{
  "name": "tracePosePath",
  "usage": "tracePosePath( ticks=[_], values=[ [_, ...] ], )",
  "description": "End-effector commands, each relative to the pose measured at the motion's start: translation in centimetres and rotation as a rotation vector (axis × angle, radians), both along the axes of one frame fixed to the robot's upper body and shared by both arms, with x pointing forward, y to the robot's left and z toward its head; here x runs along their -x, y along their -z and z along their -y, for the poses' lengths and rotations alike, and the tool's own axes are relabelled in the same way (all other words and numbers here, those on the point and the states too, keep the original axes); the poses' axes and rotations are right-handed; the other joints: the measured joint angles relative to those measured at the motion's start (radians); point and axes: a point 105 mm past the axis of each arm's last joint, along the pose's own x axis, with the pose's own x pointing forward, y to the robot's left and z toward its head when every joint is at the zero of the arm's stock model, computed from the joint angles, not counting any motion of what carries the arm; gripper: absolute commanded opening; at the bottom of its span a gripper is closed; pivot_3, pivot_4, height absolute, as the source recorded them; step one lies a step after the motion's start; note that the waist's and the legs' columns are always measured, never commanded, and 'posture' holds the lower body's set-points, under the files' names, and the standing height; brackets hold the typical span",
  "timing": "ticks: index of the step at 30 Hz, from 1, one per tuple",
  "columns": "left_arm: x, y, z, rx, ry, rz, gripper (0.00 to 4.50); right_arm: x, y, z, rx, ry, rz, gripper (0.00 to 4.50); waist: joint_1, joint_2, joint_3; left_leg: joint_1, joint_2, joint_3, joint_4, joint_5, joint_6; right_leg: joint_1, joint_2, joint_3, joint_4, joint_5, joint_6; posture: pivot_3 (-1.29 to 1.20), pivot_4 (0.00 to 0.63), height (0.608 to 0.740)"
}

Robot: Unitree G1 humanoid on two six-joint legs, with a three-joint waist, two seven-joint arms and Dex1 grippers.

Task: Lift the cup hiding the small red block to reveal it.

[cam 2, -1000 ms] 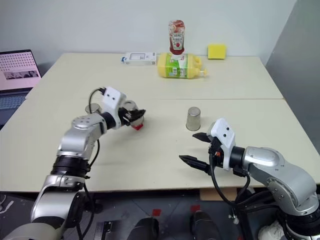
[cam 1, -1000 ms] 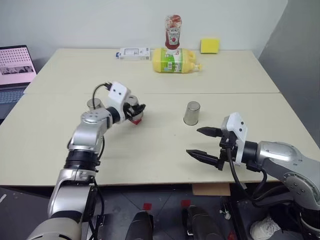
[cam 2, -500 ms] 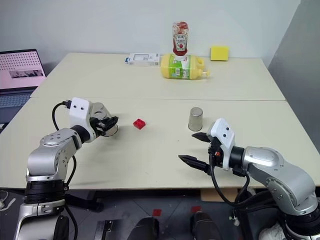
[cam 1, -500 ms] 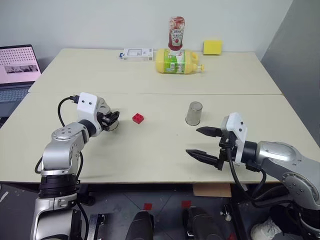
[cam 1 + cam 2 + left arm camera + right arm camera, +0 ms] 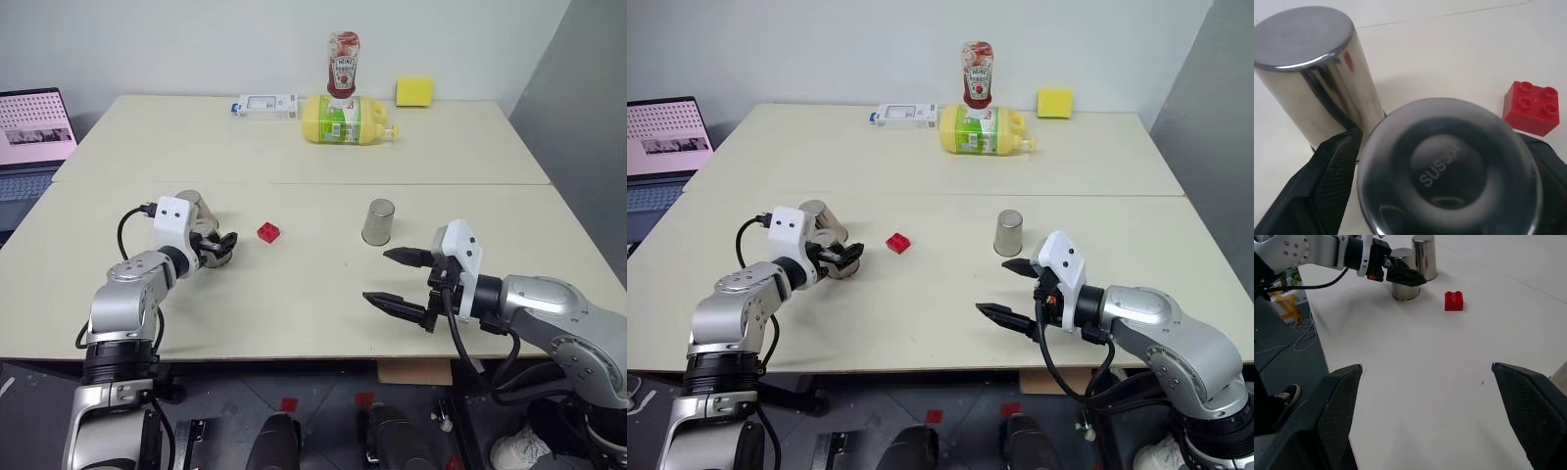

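Observation:
The small red block (image 5: pixel 268 232) lies uncovered on the table, left of centre. Just to its left stands the cup (image 5: pixel 1449 166), upside down on the table, and my left gripper (image 5: pixel 220 248) is open with a finger (image 5: pixel 1327 181) on each side of it. A second steel cup (image 5: pixel 188 203) stands right behind it and a third cup (image 5: pixel 377 221) stands right of centre. My right gripper (image 5: pixel 377 276) hovers open and empty in front of that third cup.
At the table's far edge are a ketchup bottle (image 5: pixel 340 64), a yellow bottle (image 5: pixel 343 117) lying on its side, a yellow sponge (image 5: pixel 412 90) and a white box (image 5: pixel 263 105). A laptop (image 5: pixel 34 132) sits off the left side.
My left gripper carried the cup from over the red block leftward and down, setting it beside the back-left cup, then opened. The block now shows. The right arm kept still.

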Motion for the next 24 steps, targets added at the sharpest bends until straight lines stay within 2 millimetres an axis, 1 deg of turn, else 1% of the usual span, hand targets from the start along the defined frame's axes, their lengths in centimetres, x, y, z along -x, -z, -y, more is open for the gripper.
tracePosePath(
  ticks=[1, 2, 6, 8, 11, 15, 18, 21, 24],
  values=[
    [0.6, -4.4, 0.1, -0.04, 0.036, 0.156, 4.46, 0.2, -1.1, 0.0, -0.013, -0.007, 0.054, 4.5, 0.0, 0.0, 0.0, 0.0, 0.0, 0.0, 0.0, 0.0, 0.0, 0.0, 0.0, 0.0, 0.0, 0.0, 0.0, 0.0, 0.15, 0.74],
    [0.8, -4.9, 0.2, -0.049, 0.039, 0.173, 4.46, 0.1, -1.1, 0.1, -0.015, -0.004, 0.055, 4.5, 0.0, 0.0, 0.0, 0.0, 0.0, 0.0, 0.0, 0.0, 0.0, 0.0, 0.0, 0.0, 0.0, 0.0, 0.0, 0.0, 0.15, 0.74],
    [1.8, -7.7, 0.6, -0.085, 0.096, 0.249, 4.46, -0.1, -1.8, 0.2, -0.05, 0.01, 0.072, 4.5, 0.0, 0.0, 0.0, 0.0, 0.0, 0.0, 0.0, 0.0, 0.0, 0.0, 0.0, 0.0, 0.0, 0.0, 0.0, 0.0, 0.15, 0.74],
    [2.5, -8.5, 1.0, -0.121, 0.144, 0.249, 4.46, -0.3, -2.2, 0.3, -0.066, 0.018, 0.091, 4.5, -0.001, 0.0, 0.0, 0.0, 0.0, 0.0, 0.0, 0.0, 0.0, 0.0, 0.0, 0.0, 0.0, 0.0, 0.0, 0.0, 0.15, 0.74],
    [4.4, -9.2, 1.5, -0.155, 0.259, 0.223, 4.46, -0.6, -2.8, 0.7, -0.07, 0.018, 0.131, 4.5, -0.003, 0.0, 0.0, 0.0, 0.0, 0.001, 0.0, 0.0, 0.0, 0.0, 0.0, 0.001, 0.0, 0.0, 0.0, 0.0, 0.15, 0.74],
    [7.1, -8.7, 1.2, -0.183, 0.403, 0.103, 4.46, -0.4, -3.1, 1.4, -0.059, -0.012, 0.14, 4.5, -0.005, 0.0, 0.0, 0.001, 0.0, 0.001, -0.001, 0.0, 0.0, -0.001, 0.0, 0.001, -0.001, 0.0, 0.0, 0.0, 0.15, 0.74],
    [8.9, -7.4, 0.8, -0.266, 0.5, -0.002, 4.46, -0.3, -3.4, 1.9, -0.048, -0.043, 0.164, 4.5, -0.006, 0.001, 0.0, 0.0, 0.001, 0.001, -0.001, 0.0, 0.0, -0.001, 0.0, 0.001, -0.001, -0.001, -0.001, 0.0, 0.15, 0.74],
    [9.9, -7.3, 1.0, -0.23, 0.543, -0.044, 4.46, -0.1, -3.0, 2.3, -0.029, -0.084, 0.111, 4.5, -0.004, 0.001, 0.001, 0.001, 0.001, 0.002, -0.002, 0.0, 0.0, -0.001, 0.0, 0.0, -0.001, -0.001, -0.002, 0.0, 0.15, 0.74],
    [10.3, -7.4, 0.8, -0.221, 0.547, -0.058, 4.46, -0.2, -2.8, 2.7, -0.021, -0.098, 0.052, 4.5, 0.0, 0.001, 0.001, 0.0, 0.001, 0.001, -0.001, 0.0, 0.0, -0.001, 0.0, 0.0, -0.001, -0.004, -0.006, 0.0, 0.15, 0.74]
  ],
)
